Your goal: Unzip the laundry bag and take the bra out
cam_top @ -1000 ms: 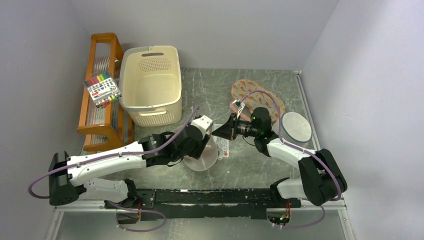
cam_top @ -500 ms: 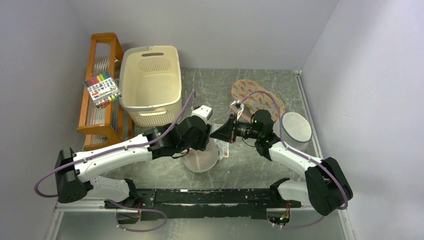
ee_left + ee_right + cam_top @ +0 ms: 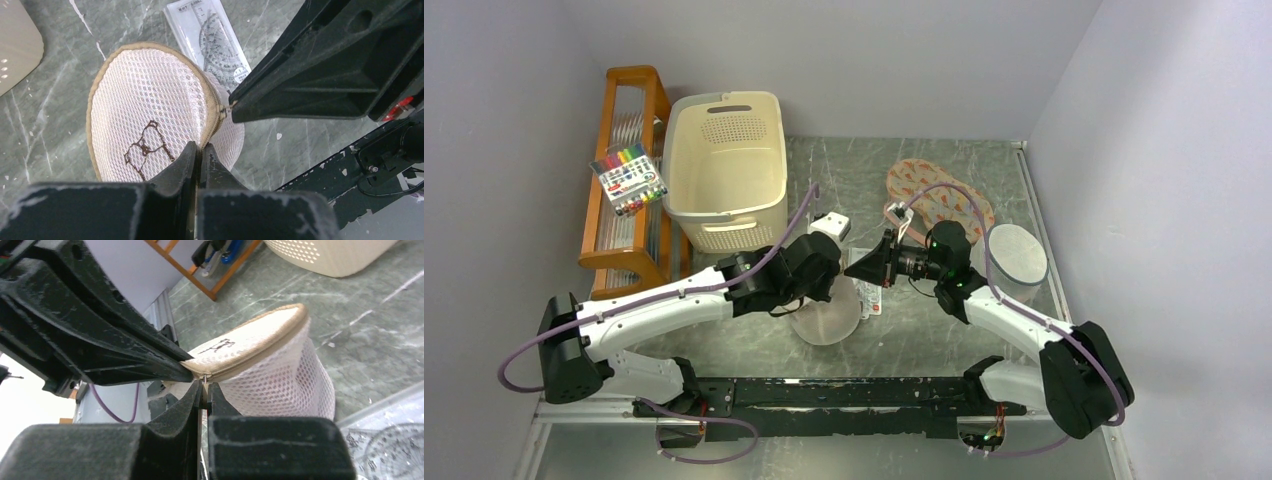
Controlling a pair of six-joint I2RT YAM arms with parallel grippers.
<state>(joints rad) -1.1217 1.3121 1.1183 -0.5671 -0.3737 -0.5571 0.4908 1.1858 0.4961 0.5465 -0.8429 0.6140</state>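
The laundry bag [image 3: 826,322] lies in the middle of the table, cream mesh with a beige zip rim and a dark squiggle on its flat face [image 3: 145,115]. My left gripper [image 3: 201,146] is shut, pinching the bag's rim seam at the near edge. My right gripper [image 3: 205,386] is shut on the small metal zip pull at the rim [image 3: 250,360], right opposite the left gripper's tip [image 3: 182,365]. In the top view both grippers meet above the bag, left gripper [image 3: 839,280] and right gripper [image 3: 856,268]. The bra is hidden.
A clear packet of rulers [image 3: 215,45] lies beside the bag. A cream basket [image 3: 727,165], a wooden rack [image 3: 624,230] and a marker pack [image 3: 629,180] stand at back left. Patterned round pads [image 3: 939,195] and a whiter drum-shaped mesh bag [image 3: 1014,255] sit at right.
My left gripper has shut on the bag's rim. The right gripper has stayed shut at the zip, shifting slightly left.
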